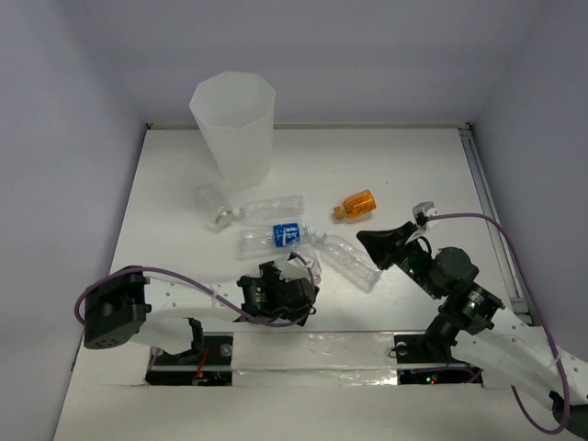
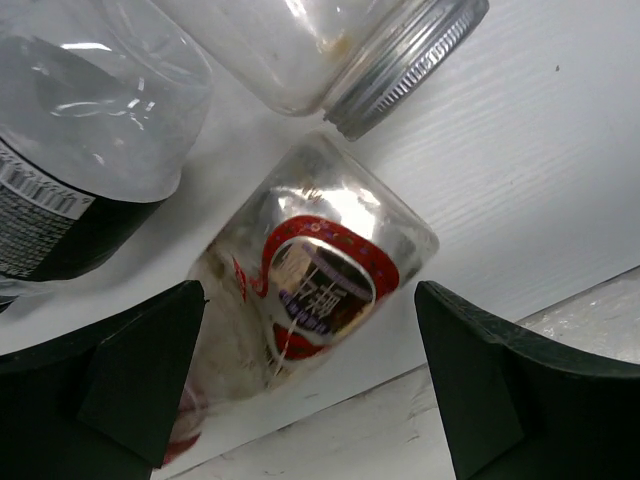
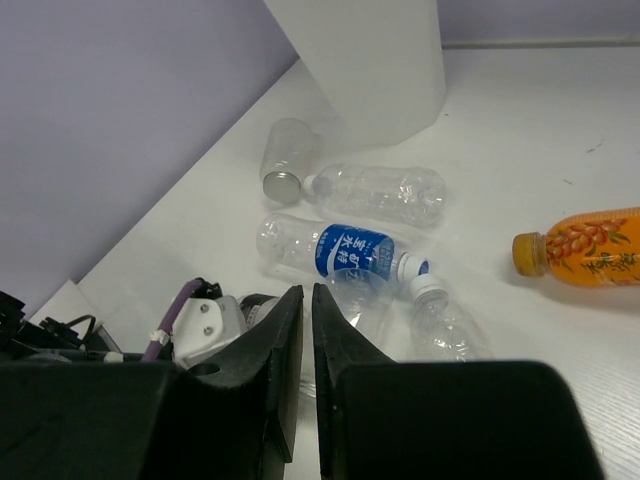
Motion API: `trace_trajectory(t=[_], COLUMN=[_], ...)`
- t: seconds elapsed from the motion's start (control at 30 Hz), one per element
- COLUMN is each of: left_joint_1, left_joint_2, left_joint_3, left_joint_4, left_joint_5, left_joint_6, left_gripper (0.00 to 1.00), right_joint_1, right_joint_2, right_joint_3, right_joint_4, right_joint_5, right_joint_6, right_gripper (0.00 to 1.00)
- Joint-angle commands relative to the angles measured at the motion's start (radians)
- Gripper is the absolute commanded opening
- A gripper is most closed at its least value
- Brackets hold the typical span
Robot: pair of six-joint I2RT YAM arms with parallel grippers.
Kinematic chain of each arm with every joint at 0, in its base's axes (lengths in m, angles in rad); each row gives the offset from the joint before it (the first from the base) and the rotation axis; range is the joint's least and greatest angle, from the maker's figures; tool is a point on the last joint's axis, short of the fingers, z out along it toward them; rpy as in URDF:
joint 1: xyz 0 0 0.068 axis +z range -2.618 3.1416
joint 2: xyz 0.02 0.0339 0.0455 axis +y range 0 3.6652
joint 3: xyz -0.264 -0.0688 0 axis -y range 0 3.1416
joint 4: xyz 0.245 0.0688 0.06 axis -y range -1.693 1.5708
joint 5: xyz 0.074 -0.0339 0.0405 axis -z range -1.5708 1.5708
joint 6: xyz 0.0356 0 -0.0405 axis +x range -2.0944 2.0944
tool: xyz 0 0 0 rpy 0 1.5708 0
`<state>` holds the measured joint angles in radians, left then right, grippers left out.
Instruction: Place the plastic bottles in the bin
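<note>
Between the wide-open fingers of my left gripper [image 2: 310,400] a small clear bottle with a red label [image 2: 315,285] lies on the table, touched by neither finger. A black-labelled bottle [image 2: 70,160] lies to its left. From above, the left gripper [image 1: 292,280] hangs low just in front of the blue-labelled bottle [image 1: 276,236]. A clear bottle [image 1: 268,209], another clear one [image 1: 351,263] and the small orange bottle [image 1: 356,204] lie nearby. The bin [image 1: 233,129] stands upright at the back. My right gripper [image 1: 384,241] is shut and empty, raised to the right of the bottles [image 3: 308,292].
A clear jar with a silver ribbed lid [image 1: 212,204] lies at the foot of the bin, and a similar lid [image 2: 400,65] shows in the left wrist view. White walls enclose the table on three sides. The left arm's cable [image 1: 184,276] loops near the front edge.
</note>
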<state>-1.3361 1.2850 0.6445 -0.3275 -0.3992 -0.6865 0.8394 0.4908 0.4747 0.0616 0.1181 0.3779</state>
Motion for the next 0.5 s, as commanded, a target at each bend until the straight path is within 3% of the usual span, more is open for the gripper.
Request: trace_trajectory(t=[0.0, 0.2, 0.3, 0.33, 0.4, 0.47], left_joint_1=[-0.021, -0.044, -0.064, -0.064, -0.074, -0.074], left_joint_2=[0.028, 0.043, 0.028, 0.011, -0.03, -0.064], left_joint_3=[0.029, 0.017, 0.015, 0.018, 0.024, 0.029], left_joint_4=[0.022, 0.054, 0.058, 0.058, 0.059, 0.059], left_joint_5=[0.028, 0.063, 0.06, 0.059, 0.059, 0.059], left_joint_6=[0.022, 0.022, 0.013, 0.01, 0.004, 0.001], left_gripper=[0.85, 0.8, 0.62, 0.49, 0.32, 0.27], right_joint_1=[0.004, 0.004, 0.004, 0.004, 0.004, 0.004], right_joint_2=[0.006, 0.012, 0.018, 0.019, 0.026, 0.035], right_joint_3=[0.008, 0.001, 0.002, 0.005, 0.013, 0.016], right_joint_4=[0.058, 0.061, 0.047, 0.04, 0.012, -0.003], right_joint_5=[-0.015, -0.014, -0.012, -0.008, -0.003, 0.0], right_joint_6=[-0.013, -0.004, 0.004, 0.006, 0.013, 0.015], right_gripper=[0.14, 0.14, 0.14, 0.14, 0.15, 0.16])
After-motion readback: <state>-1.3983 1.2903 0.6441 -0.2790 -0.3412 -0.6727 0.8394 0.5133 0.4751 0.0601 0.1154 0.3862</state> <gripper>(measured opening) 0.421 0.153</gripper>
